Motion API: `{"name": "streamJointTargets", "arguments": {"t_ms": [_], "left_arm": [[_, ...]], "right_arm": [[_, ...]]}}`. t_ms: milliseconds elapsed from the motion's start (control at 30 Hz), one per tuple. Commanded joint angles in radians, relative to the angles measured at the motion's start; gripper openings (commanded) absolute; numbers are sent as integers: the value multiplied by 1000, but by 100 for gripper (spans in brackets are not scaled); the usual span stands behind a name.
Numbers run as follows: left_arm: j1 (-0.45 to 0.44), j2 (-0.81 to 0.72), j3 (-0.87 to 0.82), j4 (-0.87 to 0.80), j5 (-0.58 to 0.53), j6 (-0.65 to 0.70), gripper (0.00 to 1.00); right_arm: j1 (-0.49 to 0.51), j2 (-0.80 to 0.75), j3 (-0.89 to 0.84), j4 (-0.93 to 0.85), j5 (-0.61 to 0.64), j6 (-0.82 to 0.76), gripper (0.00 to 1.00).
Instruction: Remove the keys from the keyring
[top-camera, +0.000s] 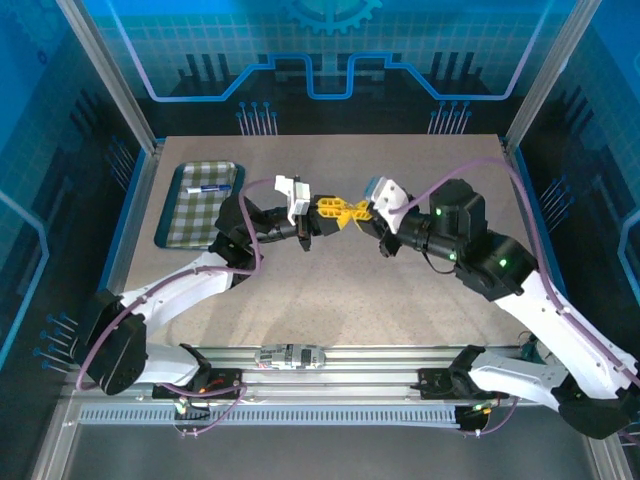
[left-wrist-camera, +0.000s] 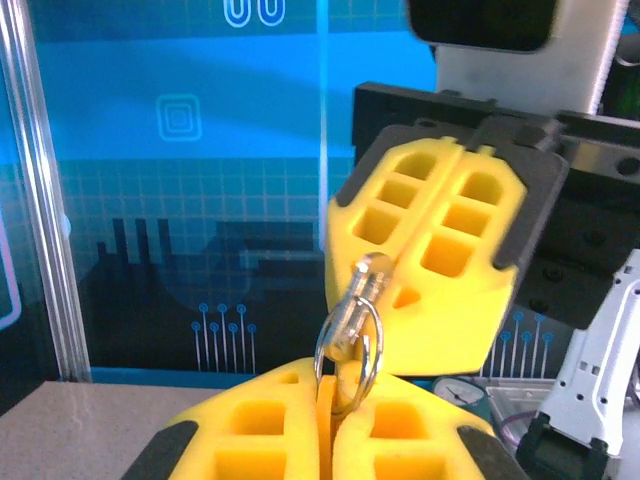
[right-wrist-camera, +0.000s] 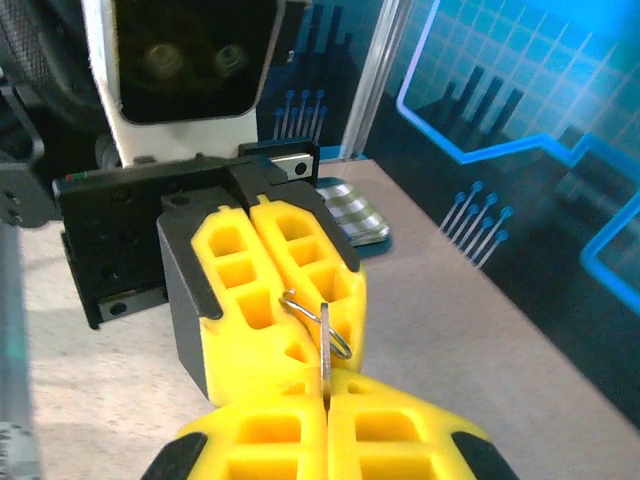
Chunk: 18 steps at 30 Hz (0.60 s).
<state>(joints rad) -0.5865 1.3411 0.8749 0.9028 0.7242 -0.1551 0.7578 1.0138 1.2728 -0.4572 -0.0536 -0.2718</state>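
Tray (top-camera: 163, 215): on the worktop (top-camera: 330, 310), well off to the left of the left jaws, lined with a checked cloth; a small white and blue item (top-camera: 210, 187) lies at its far end.

Left jaws: closed, the two yellow fingertips (left-wrist-camera: 270, 440) pressed together with only a thin seam between them. They grip the bottom of the keyring in that seam. Seen from the top camera, they are raised above the worktop and point right, tip to tip with the right jaws.

Keyring (left-wrist-camera: 376, 345): a silvery wire ring standing up out of the left jaws' seam, in the narrow space between the two pairs of jaws.

Key (left-wrist-camera: 362, 295): a small silvery metal piece threaded on the ring, its outer end against the tips of the right jaws. From the right wrist camera it appears edge-on (right-wrist-camera: 326, 350), as a thin strip running into the seam of those jaws.

Right jaws: closed as well, yellow fingertips (right-wrist-camera: 270, 440) pressed flat together and pinching the key. They point left and nearly touch the left jaws.
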Motion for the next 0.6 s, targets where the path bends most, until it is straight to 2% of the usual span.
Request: {"name": "streamJointTargets", "arguments": {"t_ms": [0,100,167,567], "left_arm": [[15,-38,70,-76,-16,-31,0],[15,-39,87,-111,-7,-47,0],[15,-47,88,-133,-8,-43,0],[30,-66,78,-113,14,-125,0]], "right_arm": [[109,-28,-48,60,220,-201,0],[214,-26,-80,102,377,-338,0],[245,-34,-104,134,426,-395,0],[251,-110,-205,235,453,-527,0]]}}
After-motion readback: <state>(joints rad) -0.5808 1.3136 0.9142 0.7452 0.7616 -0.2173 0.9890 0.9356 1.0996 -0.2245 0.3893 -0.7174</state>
